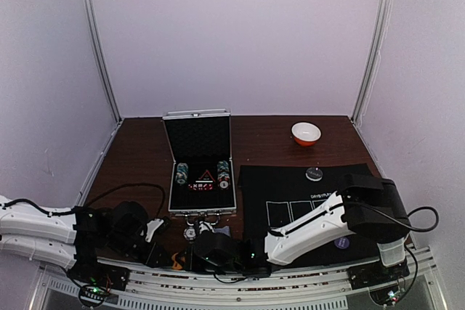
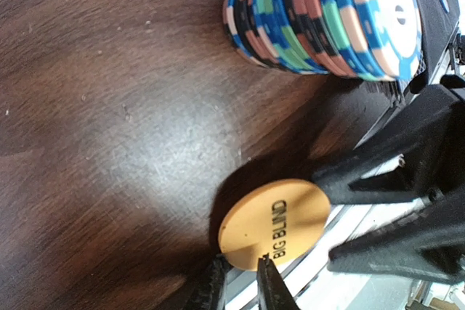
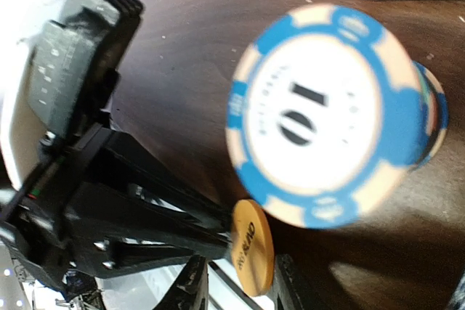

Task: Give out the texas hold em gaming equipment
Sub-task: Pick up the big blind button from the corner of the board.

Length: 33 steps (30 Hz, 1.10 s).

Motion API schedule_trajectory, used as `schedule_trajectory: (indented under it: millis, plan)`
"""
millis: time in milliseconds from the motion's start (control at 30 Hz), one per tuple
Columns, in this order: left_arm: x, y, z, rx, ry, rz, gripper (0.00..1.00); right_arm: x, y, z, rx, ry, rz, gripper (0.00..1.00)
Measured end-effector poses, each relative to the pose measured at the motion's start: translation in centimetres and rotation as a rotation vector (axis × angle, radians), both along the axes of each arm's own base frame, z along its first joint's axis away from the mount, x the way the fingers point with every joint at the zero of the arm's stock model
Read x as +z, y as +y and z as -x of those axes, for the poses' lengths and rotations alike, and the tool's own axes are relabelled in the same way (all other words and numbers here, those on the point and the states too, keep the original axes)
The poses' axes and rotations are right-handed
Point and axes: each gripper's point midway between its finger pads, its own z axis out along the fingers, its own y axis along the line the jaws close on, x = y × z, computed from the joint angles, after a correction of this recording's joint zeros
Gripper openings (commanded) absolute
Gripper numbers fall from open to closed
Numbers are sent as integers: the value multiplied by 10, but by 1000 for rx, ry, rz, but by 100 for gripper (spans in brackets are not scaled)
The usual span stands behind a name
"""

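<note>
An orange "BIG BLIND" disc (image 2: 275, 224) stands on edge at the table's near edge; it also shows in the top view (image 1: 176, 259) and the right wrist view (image 3: 253, 248). My left gripper (image 2: 241, 281) pinches its rim; in the top view the left gripper (image 1: 166, 250) is left of the disc. My right gripper (image 3: 243, 288) is open with one finger on each side of the disc, a gap on the left side. A stack of striped poker chips (image 2: 327, 19) stands just beyond, blue-and-white chip on top (image 3: 327, 114). No cards are in view.
The open silver case (image 1: 200, 165) holds chip rolls (image 1: 182, 173) behind the stack. A black mat (image 1: 290, 186) at right carries a dark disc (image 1: 314, 173) and a purple-blue disc (image 1: 341, 241). A white-and-orange bowl (image 1: 306, 133) stands far right. The metal rail (image 1: 240, 288) runs under the grippers.
</note>
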Motion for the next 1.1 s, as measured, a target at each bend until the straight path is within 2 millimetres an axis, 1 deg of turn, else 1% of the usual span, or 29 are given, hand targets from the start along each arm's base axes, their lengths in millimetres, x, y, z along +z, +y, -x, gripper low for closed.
schedule_trajectory:
  millis: [100, 233, 300, 367, 400, 467, 533, 567, 600, 667, 900, 1000, 1100]
  plan:
    - [0, 0, 0, -1, 0, 2, 18, 6, 5, -1, -16, 21, -18, 33]
    - [0, -1, 0, -2, 1, 5, 18, 2, 2, 0, -25, 42, -6, 32]
    - [0, -1, 0, -3, 0, 6, 18, 2, 3, 2, -17, 51, -6, 30]
    - [0, -1, 0, -3, 0, 6, 18, 3, 8, 4, -2, 54, -9, 26]
    - [0, -1, 0, -3, 0, 7, 17, 6, 13, 5, 5, 55, -17, 24]
    - [0, -1, 1, -5, 4, 6, 18, 7, 17, 5, 14, 51, -15, 18]
    - [0, -1, 1, -6, 3, 8, 18, 7, 18, 6, 24, 49, -16, 9]
    - [0, -1, 1, -6, 4, 7, 18, 6, 18, 6, 25, 49, -12, 2]
    - [0, 0, 2, -7, 7, 6, 18, 4, 16, 6, 23, 44, -1, 0]
    - [0, -1, 2, -7, 6, 9, 18, -2, 12, 5, 16, 50, 21, 0]
    - [0, -1, 2, -6, 5, 11, 19, -2, 9, 6, 36, 29, 50, 0]
    - [1, 0, 1, -2, 0, 9, 21, 2, 10, 10, 89, -2, 98, 0]
    - [5, 3, -1, 12, -21, 11, 25, 14, 6, 14, 155, -43, 168, 0]
